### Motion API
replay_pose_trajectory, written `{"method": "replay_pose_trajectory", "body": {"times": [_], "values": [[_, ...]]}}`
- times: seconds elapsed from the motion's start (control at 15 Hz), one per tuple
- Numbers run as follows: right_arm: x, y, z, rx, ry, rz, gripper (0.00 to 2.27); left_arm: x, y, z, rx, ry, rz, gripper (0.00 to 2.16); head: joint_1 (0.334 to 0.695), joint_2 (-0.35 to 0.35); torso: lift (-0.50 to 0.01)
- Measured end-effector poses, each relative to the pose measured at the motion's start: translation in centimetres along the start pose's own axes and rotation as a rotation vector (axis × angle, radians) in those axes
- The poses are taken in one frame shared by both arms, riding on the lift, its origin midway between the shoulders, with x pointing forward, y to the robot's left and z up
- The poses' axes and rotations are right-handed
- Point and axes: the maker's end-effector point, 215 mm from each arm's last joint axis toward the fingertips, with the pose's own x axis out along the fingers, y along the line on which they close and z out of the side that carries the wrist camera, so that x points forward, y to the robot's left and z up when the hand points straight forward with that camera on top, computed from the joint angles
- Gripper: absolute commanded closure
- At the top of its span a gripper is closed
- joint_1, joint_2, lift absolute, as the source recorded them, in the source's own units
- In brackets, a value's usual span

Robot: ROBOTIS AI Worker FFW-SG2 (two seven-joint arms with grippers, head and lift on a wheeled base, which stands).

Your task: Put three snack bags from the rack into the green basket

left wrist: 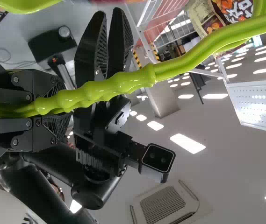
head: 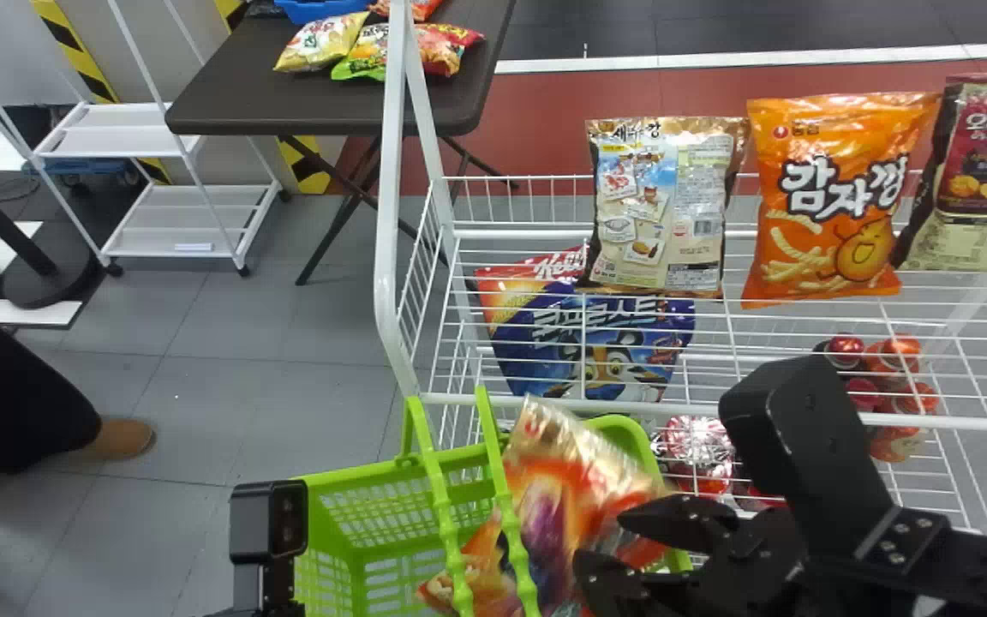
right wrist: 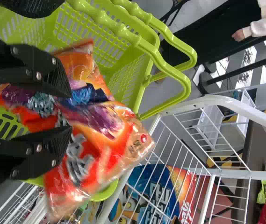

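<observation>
Over the green basket (head: 373,548), my right gripper (head: 601,536) has its fingers apart beside an orange-red snack bag (head: 545,514) with purple print. The right wrist view shows the gripper (right wrist: 66,112) open, the bag (right wrist: 95,140) in front of and between its fingers, above the basket (right wrist: 128,79). My left arm's gripper (head: 266,540) stands at the basket's left side; in the left wrist view the left gripper (left wrist: 60,105) is closed around the green handle (left wrist: 137,79). On the rack (head: 528,400) stand a silver-brown bag (head: 660,206), an orange bag (head: 828,197) and a maroon-beige bag (head: 986,171).
Lower in the rack lie a blue cereal bag (head: 588,343) and several red packages (head: 896,386). The rack's white post (head: 391,214) rises behind the basket. A dark table (head: 245,86) with snack bags is at the back left, near a white shelf cart (head: 185,218).
</observation>
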Motion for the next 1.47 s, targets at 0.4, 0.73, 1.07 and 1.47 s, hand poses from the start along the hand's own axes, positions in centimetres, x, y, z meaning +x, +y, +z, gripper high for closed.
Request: {"method": "replay_pose_trajectory", "body": {"times": [0.4,0.73,1.07,1.47], "values": [[0.1,-8.3,0.5,0.095,-0.037,-0.142,0.05,0.1,-0.1,-0.1,-0.001,0.001,-0.005,2.15,0.695,0.008,0.000],[3.1,-18.5,7.1,0.135,-0.306,-0.291,0.05,0.1,-0.1,-0.3,-0.006,0.003,-0.004,2.15,0.695,-0.054,0.000],[7.3,-25.0,13.0,0.084,-0.461,-0.430,0.04,0.0,-0.2,-0.4,-0.009,0.001,-0.005,2.15,0.695,-0.046,0.000],[13.4,-26.8,16.7,0.024,-0.513,-0.489,0.06,0.0,-0.2,-0.6,-0.014,0.000,-0.005,2.15,0.695,0.015,0.000]]}}
